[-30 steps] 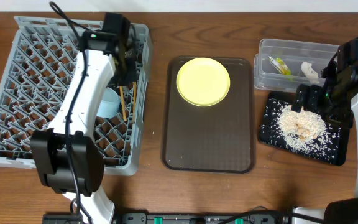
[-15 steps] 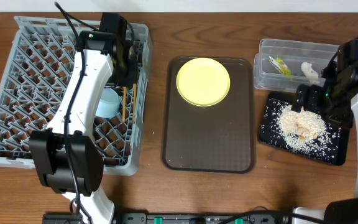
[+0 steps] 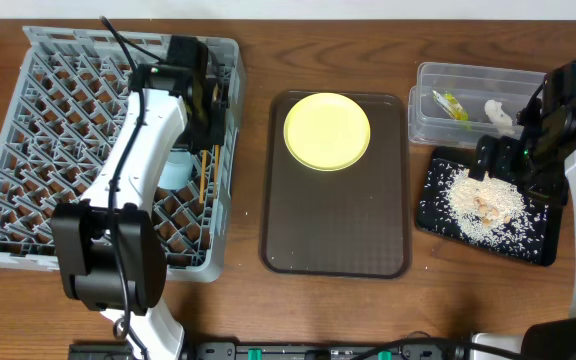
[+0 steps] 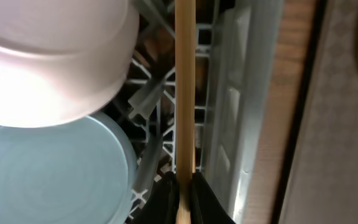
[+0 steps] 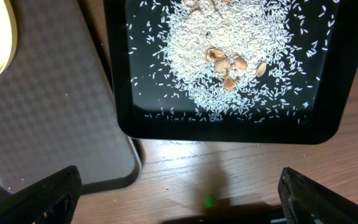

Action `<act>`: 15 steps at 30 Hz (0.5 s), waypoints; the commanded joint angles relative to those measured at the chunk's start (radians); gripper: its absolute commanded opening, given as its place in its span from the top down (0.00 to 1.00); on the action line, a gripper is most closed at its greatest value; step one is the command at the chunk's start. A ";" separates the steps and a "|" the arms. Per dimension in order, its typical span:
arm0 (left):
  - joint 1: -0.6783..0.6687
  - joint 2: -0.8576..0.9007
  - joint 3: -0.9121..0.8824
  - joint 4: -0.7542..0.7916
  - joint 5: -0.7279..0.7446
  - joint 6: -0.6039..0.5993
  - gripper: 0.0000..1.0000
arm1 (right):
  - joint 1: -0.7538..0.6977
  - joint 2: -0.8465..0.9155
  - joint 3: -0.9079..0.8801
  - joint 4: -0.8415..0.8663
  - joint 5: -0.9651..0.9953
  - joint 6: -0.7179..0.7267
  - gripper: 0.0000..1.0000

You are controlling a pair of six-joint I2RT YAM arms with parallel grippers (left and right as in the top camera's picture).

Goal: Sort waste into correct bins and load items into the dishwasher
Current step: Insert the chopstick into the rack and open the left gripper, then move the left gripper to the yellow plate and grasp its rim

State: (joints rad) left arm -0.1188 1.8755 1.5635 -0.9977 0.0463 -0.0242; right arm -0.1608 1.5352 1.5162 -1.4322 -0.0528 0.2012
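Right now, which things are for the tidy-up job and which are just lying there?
For the job: chopsticks, blue bowl, white bowl, yellow plate, dish rack, clear tub, black tray, rice scraps, wrapper, paper scrap.
Just there: brown serving tray, wooden table.

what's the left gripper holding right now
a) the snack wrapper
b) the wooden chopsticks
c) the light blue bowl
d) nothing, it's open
b: in the left wrist view the left gripper is shut on the wooden chopsticks, with the grey dish rack behind them and the light blue bowl off to one side, untouched.
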 commanded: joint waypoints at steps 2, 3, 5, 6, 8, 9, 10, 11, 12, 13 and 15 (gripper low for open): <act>0.003 -0.006 -0.035 0.017 -0.001 0.018 0.92 | -0.002 -0.008 0.013 -0.004 -0.004 0.000 0.01; 0.003 -0.006 -0.037 0.016 -0.001 0.017 0.89 | -0.002 -0.008 0.013 -0.005 -0.004 0.000 0.01; 0.003 -0.006 -0.036 0.017 -0.001 0.018 0.75 | -0.002 -0.008 0.013 -0.004 -0.004 0.000 0.01; 0.003 -0.007 -0.036 0.017 -0.001 0.018 0.66 | -0.002 -0.008 0.013 -0.004 -0.004 0.000 0.01; 0.003 -0.007 -0.032 0.017 -0.001 0.017 0.54 | -0.002 -0.008 0.013 -0.004 -0.004 0.000 0.01; 0.002 -0.008 -0.027 0.014 -0.001 0.017 0.50 | -0.002 -0.008 0.013 -0.004 -0.004 0.000 0.01; 0.002 -0.011 -0.020 0.006 -0.001 0.017 0.47 | -0.002 -0.008 0.013 -0.004 -0.004 0.000 0.01; -0.001 -0.018 -0.012 -0.001 -0.001 0.016 0.43 | -0.002 -0.008 0.013 -0.004 -0.004 0.000 0.01; -0.005 -0.029 -0.004 -0.005 -0.001 0.016 0.41 | -0.002 -0.008 0.013 -0.004 -0.004 0.000 0.01; -0.011 -0.043 0.003 -0.005 0.000 0.015 0.39 | -0.002 -0.008 0.013 -0.004 -0.004 0.000 0.01; -0.031 -0.077 0.013 0.007 -0.001 0.016 0.39 | -0.002 -0.008 0.013 -0.002 -0.004 0.000 0.01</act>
State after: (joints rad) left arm -0.1204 1.8683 1.5345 -0.9943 0.0345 -0.0109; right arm -0.1608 1.5352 1.5162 -1.4353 -0.0525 0.2012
